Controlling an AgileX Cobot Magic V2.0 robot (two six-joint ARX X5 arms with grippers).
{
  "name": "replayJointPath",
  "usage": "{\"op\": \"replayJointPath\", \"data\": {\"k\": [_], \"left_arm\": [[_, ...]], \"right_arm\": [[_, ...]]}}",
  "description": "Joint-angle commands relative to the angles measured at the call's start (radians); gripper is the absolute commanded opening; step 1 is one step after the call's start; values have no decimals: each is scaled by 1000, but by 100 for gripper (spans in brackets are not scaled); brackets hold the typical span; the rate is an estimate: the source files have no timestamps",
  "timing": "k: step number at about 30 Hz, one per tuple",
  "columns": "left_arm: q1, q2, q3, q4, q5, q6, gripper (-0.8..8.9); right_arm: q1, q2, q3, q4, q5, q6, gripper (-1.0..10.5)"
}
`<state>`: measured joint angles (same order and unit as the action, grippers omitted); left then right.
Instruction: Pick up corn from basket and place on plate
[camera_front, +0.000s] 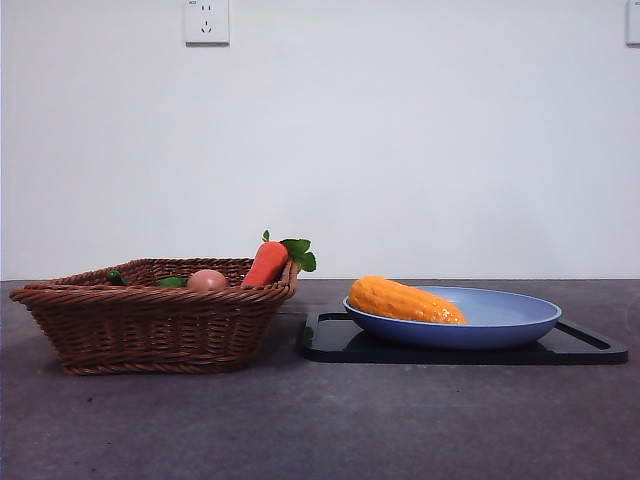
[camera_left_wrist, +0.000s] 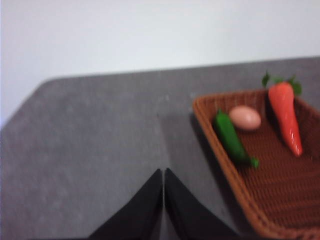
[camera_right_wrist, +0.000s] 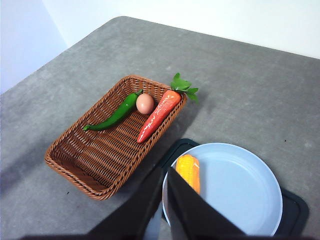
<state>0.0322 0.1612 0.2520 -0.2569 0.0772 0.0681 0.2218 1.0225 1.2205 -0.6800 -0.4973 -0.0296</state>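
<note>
The orange-yellow bumpy corn (camera_front: 405, 300) lies on its side in the light-blue plate (camera_front: 500, 318), near the rim closest to the basket; the right wrist view shows the corn (camera_right_wrist: 189, 169) partly behind my right gripper (camera_right_wrist: 165, 172), which hangs high above, shut and holding nothing. The brown wicker basket (camera_front: 150, 325) stands left of the plate and holds no corn. My left gripper (camera_left_wrist: 163, 172) is shut and bare over the grey table, beside the basket (camera_left_wrist: 210, 135). Neither arm shows in the front view.
In the basket lie a carrot (camera_right_wrist: 157, 116) with green leaves, a small pinkish ball (camera_right_wrist: 145, 103) and a green pepper (camera_right_wrist: 114, 116). A flat black tray (camera_front: 590, 345) sits under the plate. A white wall stands behind the grey table (camera_front: 320, 430).
</note>
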Motion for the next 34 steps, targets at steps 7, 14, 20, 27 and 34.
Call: {"op": "replayJointPath", "data": {"k": [7, 14, 20, 27, 34], "left_arm": [[0, -131, -153, 17, 0, -50, 8], [0, -159, -211, 10, 0, -62, 8], [0, -158, -225, 11, 0, -61, 8], [0, -158, -225, 11, 3, -62, 8], [0, -158, -225, 11, 3, -62, 8]], "right_arm": [[3, 8, 19, 8, 0, -5, 2], [3, 8, 19, 8, 0, -5, 2], [3, 8, 19, 8, 0, -5, 2], [3, 8, 19, 8, 0, -5, 2], [3, 8, 19, 8, 0, -5, 2]]}}
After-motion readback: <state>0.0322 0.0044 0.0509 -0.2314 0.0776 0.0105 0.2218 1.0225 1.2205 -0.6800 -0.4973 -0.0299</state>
